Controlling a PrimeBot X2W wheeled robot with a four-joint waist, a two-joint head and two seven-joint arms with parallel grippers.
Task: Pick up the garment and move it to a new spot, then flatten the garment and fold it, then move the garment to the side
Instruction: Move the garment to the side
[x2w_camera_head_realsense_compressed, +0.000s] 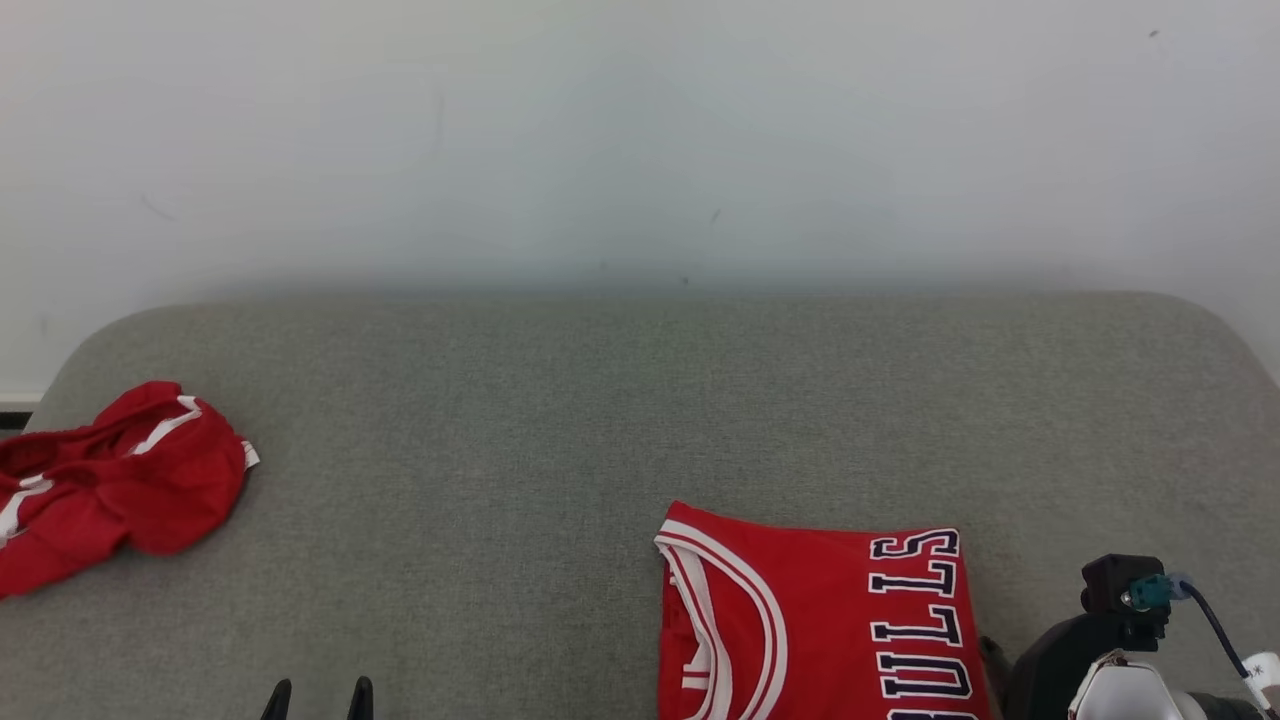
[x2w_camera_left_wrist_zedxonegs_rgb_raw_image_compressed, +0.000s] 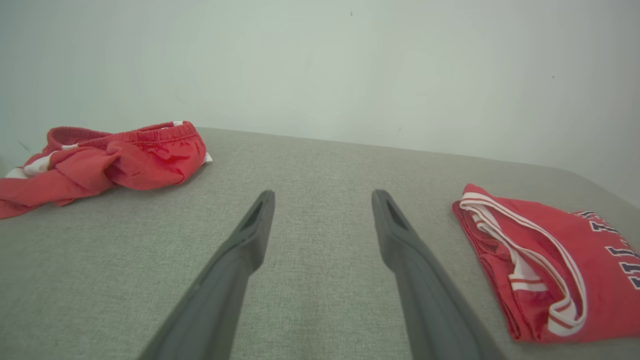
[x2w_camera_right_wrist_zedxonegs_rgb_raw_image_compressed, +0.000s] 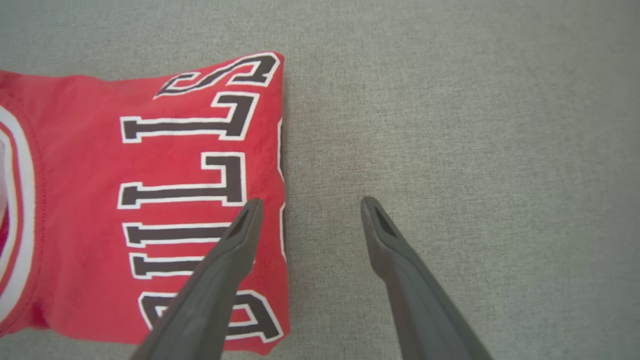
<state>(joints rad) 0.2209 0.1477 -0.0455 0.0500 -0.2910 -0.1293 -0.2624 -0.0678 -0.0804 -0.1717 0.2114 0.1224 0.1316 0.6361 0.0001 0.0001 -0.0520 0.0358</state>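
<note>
Folded red jersey (x2w_camera_head_realsense_compressed: 810, 630) – a flat rectangle with its striped neckline toward the robot's left and dark "BULLS" lettering along its right edge – lying on the grey padded surface (x2w_camera_head_realsense_compressed: 600, 420) at the lower right of the head view. Right gripper (x2w_camera_right_wrist_zedxonegs_rgb_raw_image_compressed: 310, 205): jaws wide apart and empty, 1 finger over the lettered edge and 1 over bare fabric; contact cannot be told. Left gripper (x2w_camera_left_wrist_zedxonegs_rgb_raw_image_compressed: 322, 200): 2 fingers likewise spread, empty, above bare surface well left of the jersey. Crumpled red shorts (x2w_camera_head_realsense_compressed: 110, 480) lie at the far left edge. Pale wall (x2w_camera_head_realsense_compressed: 640, 130) behind.
</note>
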